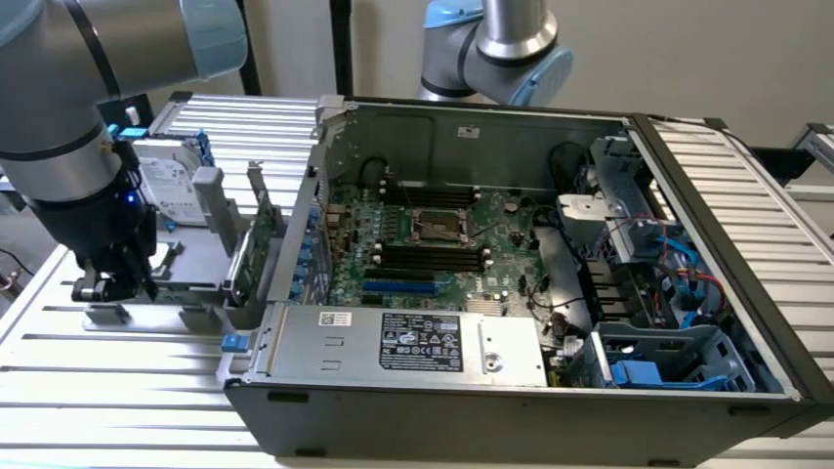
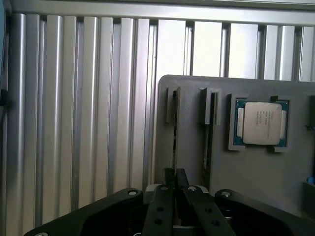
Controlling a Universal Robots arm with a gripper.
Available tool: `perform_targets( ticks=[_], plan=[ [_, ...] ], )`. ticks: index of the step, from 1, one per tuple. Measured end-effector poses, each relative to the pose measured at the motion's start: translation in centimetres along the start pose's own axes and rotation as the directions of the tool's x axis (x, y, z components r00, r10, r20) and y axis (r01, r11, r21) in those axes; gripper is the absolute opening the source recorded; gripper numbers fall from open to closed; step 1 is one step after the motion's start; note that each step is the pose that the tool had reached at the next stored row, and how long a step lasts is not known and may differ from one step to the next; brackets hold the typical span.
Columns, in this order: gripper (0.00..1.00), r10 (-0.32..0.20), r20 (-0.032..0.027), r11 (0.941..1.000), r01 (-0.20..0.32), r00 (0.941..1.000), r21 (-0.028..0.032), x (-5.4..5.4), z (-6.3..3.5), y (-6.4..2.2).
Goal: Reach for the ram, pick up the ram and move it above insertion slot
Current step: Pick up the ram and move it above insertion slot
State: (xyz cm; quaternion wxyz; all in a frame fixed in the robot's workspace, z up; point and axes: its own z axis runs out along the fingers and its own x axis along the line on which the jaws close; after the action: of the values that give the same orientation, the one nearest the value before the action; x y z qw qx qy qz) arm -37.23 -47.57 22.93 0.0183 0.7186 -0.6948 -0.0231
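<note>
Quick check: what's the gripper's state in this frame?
Gripper: closed on the edge of the ram, which hangs just above a slot of the grey holder.

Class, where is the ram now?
The ram hangs just above a slot of the grey holder, at the pincer, near the CPU; this holder lies at the exterior view's left, beside the computer case.
</note>
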Motion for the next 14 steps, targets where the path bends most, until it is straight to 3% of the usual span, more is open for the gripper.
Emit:
perform_targets(
  ticks=[7, 14],
  plan=[
    [0.13, 0.000, 0.0001, 1.0000, 0.000, 1.0000, -0.0034, 0.0, -2.68, -0.13],
    [0.13, -0.003, 0.0002, 0.9999, 0.003, 1.0000, -0.0097, 0.0, -5.93, -1.03]
  ],
)
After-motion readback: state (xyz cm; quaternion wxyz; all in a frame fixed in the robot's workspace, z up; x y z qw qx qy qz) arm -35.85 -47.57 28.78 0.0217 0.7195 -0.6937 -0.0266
